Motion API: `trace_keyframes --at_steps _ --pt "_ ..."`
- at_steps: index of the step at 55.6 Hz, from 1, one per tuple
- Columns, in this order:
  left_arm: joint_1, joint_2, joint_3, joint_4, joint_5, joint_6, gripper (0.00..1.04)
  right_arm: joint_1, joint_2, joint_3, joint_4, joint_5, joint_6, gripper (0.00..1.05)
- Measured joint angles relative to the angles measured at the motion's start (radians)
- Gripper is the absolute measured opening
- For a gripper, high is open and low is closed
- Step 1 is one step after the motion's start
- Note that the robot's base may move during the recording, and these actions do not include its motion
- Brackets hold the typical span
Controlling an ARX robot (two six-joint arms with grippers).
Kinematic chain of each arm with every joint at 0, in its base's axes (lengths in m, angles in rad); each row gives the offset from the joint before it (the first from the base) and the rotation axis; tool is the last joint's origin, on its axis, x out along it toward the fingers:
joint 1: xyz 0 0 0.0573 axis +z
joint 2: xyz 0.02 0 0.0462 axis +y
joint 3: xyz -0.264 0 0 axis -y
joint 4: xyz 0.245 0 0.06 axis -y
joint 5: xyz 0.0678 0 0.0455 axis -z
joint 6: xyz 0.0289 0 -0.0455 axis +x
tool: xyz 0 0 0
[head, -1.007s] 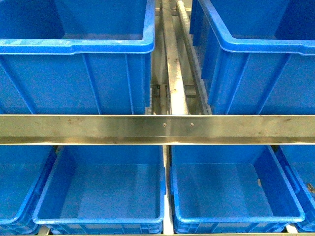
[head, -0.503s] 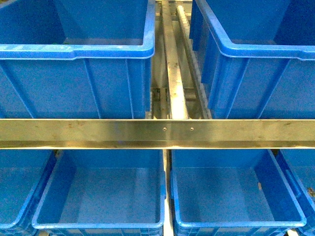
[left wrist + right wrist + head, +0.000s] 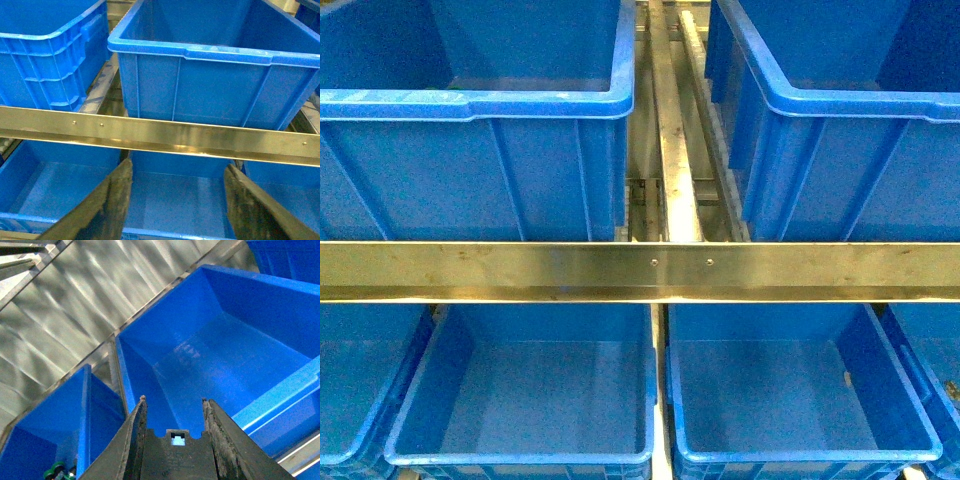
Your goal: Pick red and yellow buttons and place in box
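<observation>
The only trace of the buttons [image 3: 54,472] is a tiny green-edged cluster in the right wrist view, lying low in the corner of a narrow bin [image 3: 102,410]. Their tops are too hidden to tell red from yellow. Just beside it stands a wide bin [image 3: 225,355], and the right gripper [image 3: 174,400] points into it, its fingers a modest gap apart with nothing between them. The left gripper [image 3: 179,166] is spread wide and empty over a low bin [image 3: 175,200] beneath a steel rail [image 3: 200,140]. From the front, that rail runs from 9 to 3 o'clock, with the upper-left bin [image 3: 470,170] at 10, the upper-right bin [image 3: 840,170] at 2, the lower-left bin [image 3: 520,400] at 7 and the lower-right bin [image 3: 770,400] at 5.
</observation>
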Motion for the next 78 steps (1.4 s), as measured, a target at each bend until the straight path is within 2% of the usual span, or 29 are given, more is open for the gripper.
trace_keyframes --at_steps 12,44,63,78 --pt "0.000 0.000 0.000 0.000 -0.005 0.001 0.98 -0.004 -0.011 -0.001 -0.018 -0.010 0.002 0.26" --pt "0.000 0.000 0.000 0.001 -0.002 0.002 0.97 -0.016 -0.066 -0.043 -0.027 0.027 0.002 0.26" --pt "0.003 0.000 0.000 0.001 0.002 0.003 0.97 -0.033 -0.076 -0.045 -0.086 0.028 -0.023 0.26" --pt "0.003 0.000 0.000 0.001 0.000 0.003 0.97 -0.085 -0.041 -0.027 -0.067 -0.001 -0.065 0.26"
